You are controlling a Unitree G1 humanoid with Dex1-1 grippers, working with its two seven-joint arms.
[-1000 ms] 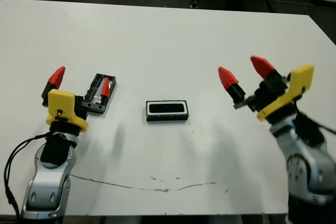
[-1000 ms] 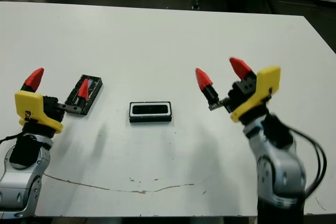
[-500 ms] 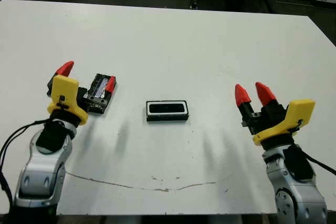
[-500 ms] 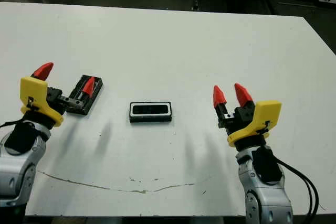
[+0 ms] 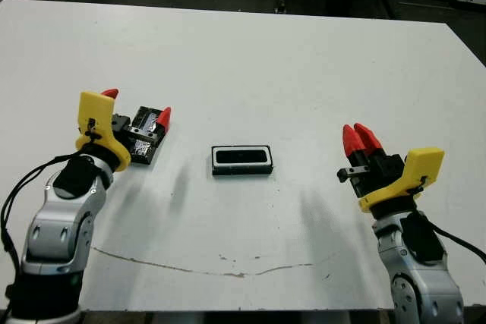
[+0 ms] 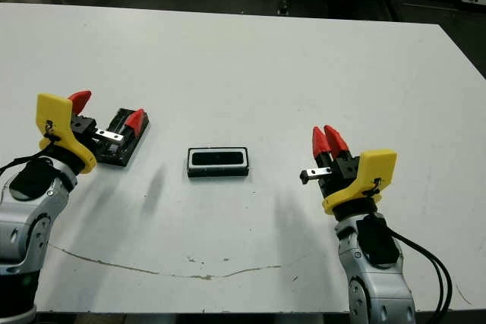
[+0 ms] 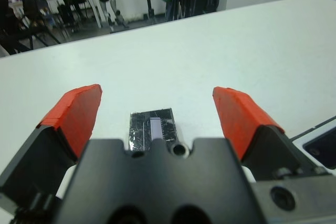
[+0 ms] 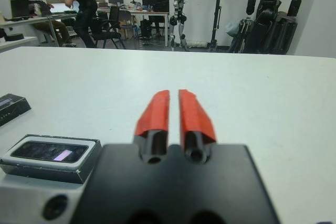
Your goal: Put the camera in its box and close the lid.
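Your left end effector, spread wide and empty, straddles the lid, its long axis running near-to-far.

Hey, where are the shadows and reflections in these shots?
Left eye view: soft grey arm shadows lie on the table either side of the box. Left wrist view: the lid panel shows a pale glint. Right wrist view: the camera face reflects a purplish patch.
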